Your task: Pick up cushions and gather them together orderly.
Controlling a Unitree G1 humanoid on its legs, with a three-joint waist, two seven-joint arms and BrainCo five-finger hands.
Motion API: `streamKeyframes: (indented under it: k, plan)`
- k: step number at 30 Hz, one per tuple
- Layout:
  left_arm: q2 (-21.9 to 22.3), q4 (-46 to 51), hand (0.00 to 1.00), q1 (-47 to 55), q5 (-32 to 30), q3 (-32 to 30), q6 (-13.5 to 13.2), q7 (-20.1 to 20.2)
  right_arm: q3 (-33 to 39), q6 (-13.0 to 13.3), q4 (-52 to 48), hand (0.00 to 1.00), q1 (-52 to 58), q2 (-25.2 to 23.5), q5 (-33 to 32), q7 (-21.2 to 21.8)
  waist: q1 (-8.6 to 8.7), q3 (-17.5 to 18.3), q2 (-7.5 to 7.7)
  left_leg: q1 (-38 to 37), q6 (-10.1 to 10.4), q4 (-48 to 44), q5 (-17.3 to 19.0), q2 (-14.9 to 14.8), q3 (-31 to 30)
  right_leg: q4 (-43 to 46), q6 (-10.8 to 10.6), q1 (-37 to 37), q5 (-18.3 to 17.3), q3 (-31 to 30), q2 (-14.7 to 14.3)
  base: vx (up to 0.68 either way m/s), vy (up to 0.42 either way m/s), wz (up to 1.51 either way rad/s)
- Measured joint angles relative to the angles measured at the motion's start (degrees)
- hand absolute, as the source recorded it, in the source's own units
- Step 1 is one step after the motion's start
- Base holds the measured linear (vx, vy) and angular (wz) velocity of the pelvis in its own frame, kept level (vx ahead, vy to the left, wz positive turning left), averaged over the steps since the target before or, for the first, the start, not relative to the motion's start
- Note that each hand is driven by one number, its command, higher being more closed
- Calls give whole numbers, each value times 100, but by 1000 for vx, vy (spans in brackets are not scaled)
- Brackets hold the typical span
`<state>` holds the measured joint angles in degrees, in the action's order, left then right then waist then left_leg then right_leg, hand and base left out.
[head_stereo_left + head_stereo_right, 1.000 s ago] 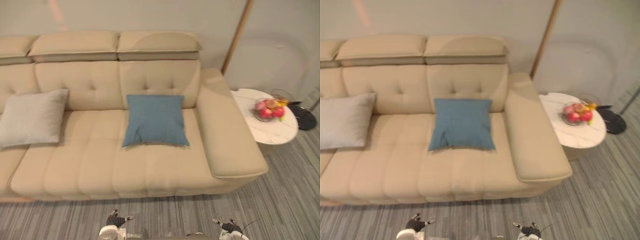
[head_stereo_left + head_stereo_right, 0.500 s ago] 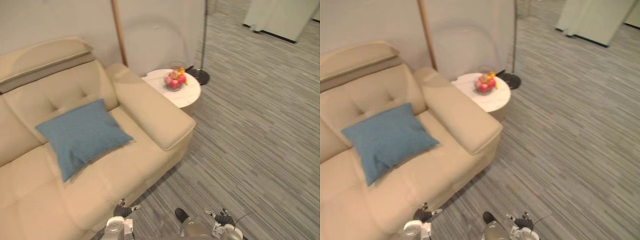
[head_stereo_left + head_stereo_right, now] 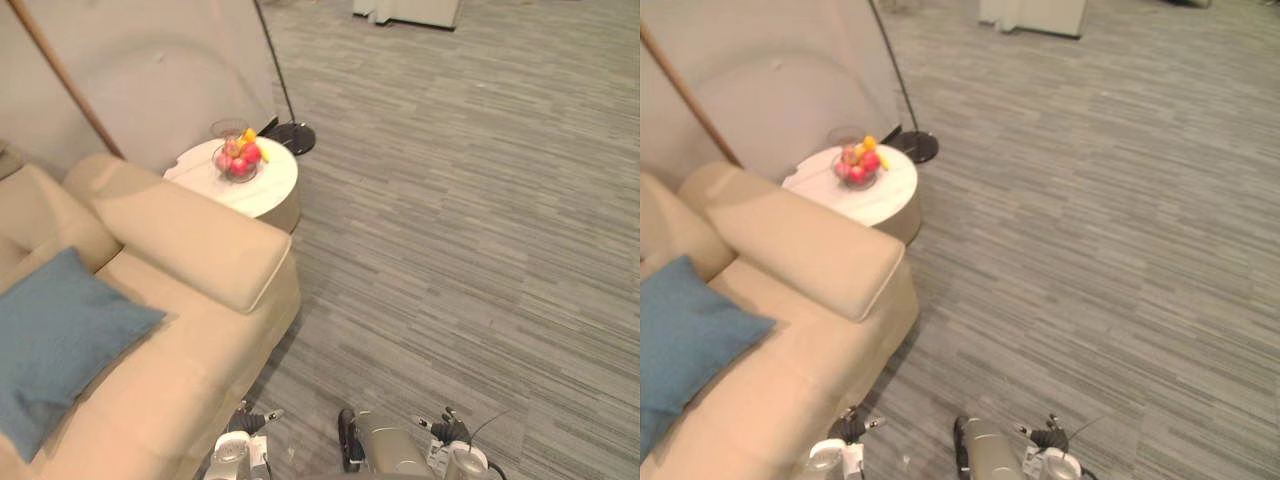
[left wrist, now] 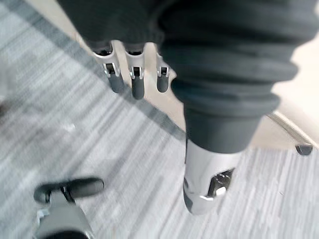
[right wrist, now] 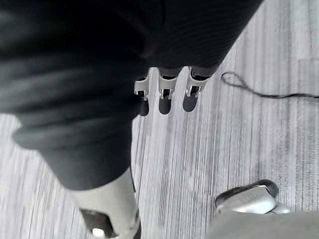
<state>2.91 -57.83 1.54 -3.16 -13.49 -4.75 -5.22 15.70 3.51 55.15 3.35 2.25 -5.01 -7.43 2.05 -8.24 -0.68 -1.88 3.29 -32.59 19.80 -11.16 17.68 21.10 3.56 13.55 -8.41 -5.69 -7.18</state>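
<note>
Cushion [image 3: 55, 345], blue square fabric, lying on beige leather sofa [image 3: 190, 240], well off to the left and ahead. Nearer to left hand [image 4: 137, 82], fingers straight, empty; right hand [image 5: 166, 94] likewise slack, holding nothing.

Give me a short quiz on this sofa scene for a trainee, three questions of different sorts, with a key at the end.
1. True or false: the blue cushion lies on the floor.
2. What stands on the round side table? A a fruit bowl; B a book; C a vase.
3. What do the left hand and the right hand hold?
Key: 1 false, it lies on the sofa seat. 2 A. 3 Nothing; both hang over the floor with fingers straight.
</note>
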Motion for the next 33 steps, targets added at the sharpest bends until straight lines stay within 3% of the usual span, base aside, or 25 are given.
streamKeyframes:
  k: [3,4,5,6,7,8,9,10,12,15,16,17,18,19,21,22,23,25,27,29,30,31,33]
  plan:
    - [69,167,0,5,66,-245,-80,-7,-34,-5,19,0,-87,-75,1,7,-222,2,-9,437,-78,360,-15,580,-693,-373,10,-205,10,-676,-226,44,60,-127]
    - [77,198,0,15,103,-360,-110,-6,-96,-6,33,0,-130,-134,2,4,-241,7,-17,632,-104,603,-26,859,-1226,-670,45,-302,32,-1057,-363,10,114,-167]
    - [118,193,0,25,112,-364,-113,-9,-250,0,30,0,-174,-135,4,3,-277,75,-142,715,-166,1200,79,1015,-1814,-1100,94,-402,30,-1440,-632,-2,116,-212]
    - [116,146,0,99,111,-436,-117,6,-310,-4,31,0,-244,-132,18,7,-450,139,-333,761,-184,1335,-11,900,-1981,-673,132,-326,43,-1494,-911,50,154,-255]
    - [64,185,0,102,162,-725,-122,-14,-297,-3,21,0,-335,-327,35,6,-571,29,-243,616,-224,1277,-29,1065,-1921,547,70,-147,-189,-1420,-911,160,185,-235]
    - [-28,225,0,159,206,-809,-111,-24,-298,-2,13,0,-264,-424,40,2,-531,48,-23,456,-269,1157,-42,1194,-1663,437,-75,-517,-301,-1793,-685,231,203,-201]
    - [-47,160,0,137,217,-797,-95,-27,-295,-12,29,0,-226,-389,42,8,-528,14,30,394,-308,996,56,1104,-1427,323,102,-700,-477,-2063,-753,192,150,-157]
    - [2,141,0,185,215,-775,-96,-9,-294,-14,24,0,-191,-369,44,6,-536,107,-126,376,-286,995,144,1003,-1223,162,96,-744,-433,-2325,-860,197,132,-143]
    - [22,160,0,225,203,-689,-96,-4,-290,-1,-43,0,-45,-362,39,-4,-469,299,-108,324,-303,1091,72,879,-633,207,31,-535,-361,-2449,-888,210,124,-132]
    - [-15,163,0,152,188,-510,-34,2,-238,3,-63,0,-54,-373,25,2,-484,282,-82,362,-222,536,20,849,-106,675,-52,-199,-112,-1899,-907,167,108,-141]
    - [-37,168,0,138,191,-430,-21,-8,-221,9,-48,0,-119,-392,1,-1,-545,245,17,639,-153,-128,-110,802,-169,897,-43,-144,-59,-1678,-782,82,32,-130]
    - [-61,166,0,78,194,-231,-25,-16,-82,4,-20,0,-189,-430,-4,1,-522,256,-43,616,-553,349,87,733,-305,844,-96,-145,-88,-1292,-632,79,-3,-132]
    - [-58,196,0,-2,194,27,-27,-25,101,10,-10,0,-181,-414,-6,4,-467,218,-33,202,-119,1394,-182,627,-218,787,-160,-119,-421,-444,-270,51,-21,-126]
    - [-56,203,0,-65,194,180,-8,-32,153,-5,3,0,-185,-448,-8,23,-501,206,6,62,-166,1544,-257,704,126,787,-152,-76,-586,57,50,44,-4,-124]
    - [-105,39,0,-122,191,452,7,-25,251,-3,72,0,-204,-470,-12,27,-496,220,-13,-47,-169,1554,-255,697,409,352,-173,-72,-478,666,467,105,29,-110]
    - [-171,-93,0,-216,191,600,16,-20,300,1,139,0,-221,-447,-15,26,-459,223,-9,-60,-169,1554,-256,679,357,177,-75,-99,-394,735,447,176,-30,-92]
    - [-192,-188,0,-275,189,723,23,-16,415,30,207,0,-231,-397,-30,22,-397,227,-6,-115,-164,1558,-263,646,309,20,-41,-245,-329,653,361,170,-95,-73]
    - [-129,-262,0,-260,120,785,27,-3,691,43,341,0,-222,-291,-197,10,-388,149,-147,-313,-163,1404,-263,577,362,-48,-29,-467,-311,400,214,203,-92,-72]
    - [-13,-230,0,-256,92,749,30,4,815,35,428,0,-61,-178,-215,-16,-324,86,-240,-105,-118,248,-304,396,333,-72,-21,-735,-318,349,149,155,-73,-59]
    - [55,-101,0,-230,58,548,35,28,810,31,273,0,98,-160,-390,-51,-315,40,-364,713,-647,-1837,-1136,0,62,-162,160,-1053,-442,229,42,114,-34,-77]
    - [14,-23,0,-182,49,550,32,16,766,29,205,0,158,-151,-403,-55,-388,17,-337,1080,-682,-2543,-1722,-99,-86,-160,240,-1188,-536,-13,41,177,96,-98]
    - [-3,17,0,-146,50,558,16,16,755,30,192,0,172,-146,-405,-59,-407,31,-357,1210,-608,-2803,-1501,-94,-186,-145,296,-1246,-611,-175,22,225,145,-106]
    - [-7,79,0,-134,53,576,16,26,740,-4,194,0,156,-141,-415,-99,-423,32,-356,1584,-412,-2560,-720,118,-515,-141,370,-1434,-809,-595,29,198,126,-91]
